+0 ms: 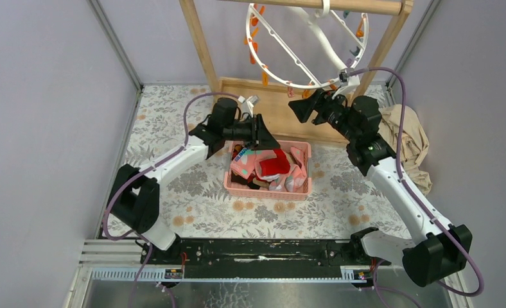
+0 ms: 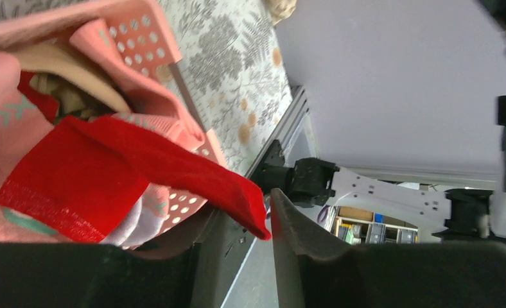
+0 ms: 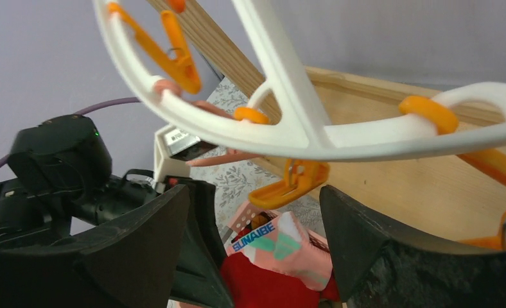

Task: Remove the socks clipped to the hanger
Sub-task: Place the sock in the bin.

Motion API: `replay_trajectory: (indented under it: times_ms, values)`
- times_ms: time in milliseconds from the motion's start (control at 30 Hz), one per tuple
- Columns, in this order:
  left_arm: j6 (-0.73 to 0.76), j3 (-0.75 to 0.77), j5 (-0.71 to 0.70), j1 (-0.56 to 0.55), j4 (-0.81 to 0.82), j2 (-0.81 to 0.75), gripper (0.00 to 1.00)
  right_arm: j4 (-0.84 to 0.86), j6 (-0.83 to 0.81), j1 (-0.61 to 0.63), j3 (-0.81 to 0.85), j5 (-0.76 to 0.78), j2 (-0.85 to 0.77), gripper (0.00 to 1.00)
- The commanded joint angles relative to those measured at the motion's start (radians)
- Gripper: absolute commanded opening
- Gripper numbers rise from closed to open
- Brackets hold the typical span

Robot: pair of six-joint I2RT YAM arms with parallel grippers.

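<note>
**A:** Entry one, left fingers?
**B:** Slightly parted and gripping nothing. They sit well above the far rim of the pink basket. The toe of the red sock ends just at one fingertip.

**A:** How does that sock lie?
**B:** It rises from the heap to the fingertips. Its long axis runs from the cuff in the pile out to the toe, which points at the fingers. The other socks, pink and patterned, are bundled under and beside it in the basket.

**A:** Entry two, right fingers?
**B:** Spread wide, just under the low edge of the hanger. An orange clip dangles between them and touches neither. The left arm's wrist crowds in close on one side.

**A:** And the hanger itself?
**B:** A white ring with crossbars, hung tilted from the top bar of the wooden frame. More orange clips dangle around it.

**A:** Any lettering?
**B:** "SUNAIBE" in blue, on a pink sock in the basket.

**A:** Sundries?
**B:** A floral surface, and a beige cloth crumpled at its right edge.
</note>
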Motion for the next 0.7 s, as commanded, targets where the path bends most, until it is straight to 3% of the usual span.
replay_trajectory:
  times_ms: [0,167,267,400,467,667]
  values:
    - [0.033,-0.057,-0.046,-0.035,0.082,0.016,0.42,-0.169,0.046,0.001,-0.079,-0.014,0.005,0.82]
    - [0.061,-0.077,-0.069,-0.034,0.082,0.069,0.46,-0.223,0.022,0.001,-0.065,-0.02,0.021,0.85]
    - [0.068,-0.049,-0.074,-0.035,0.068,0.082,0.47,-0.282,-0.012,0.001,0.023,-0.031,0.059,0.87]
    - [0.097,0.022,-0.076,-0.035,0.003,0.096,0.55,-0.345,-0.035,0.001,0.148,-0.01,0.12,0.92]
    - [0.122,0.05,-0.079,-0.035,-0.036,0.101,0.59,-0.361,-0.035,-0.001,0.199,0.015,0.146,0.99]
    - [0.175,0.069,-0.076,-0.035,-0.12,0.098,0.65,-0.401,-0.02,-0.029,0.337,0.015,0.213,1.0]
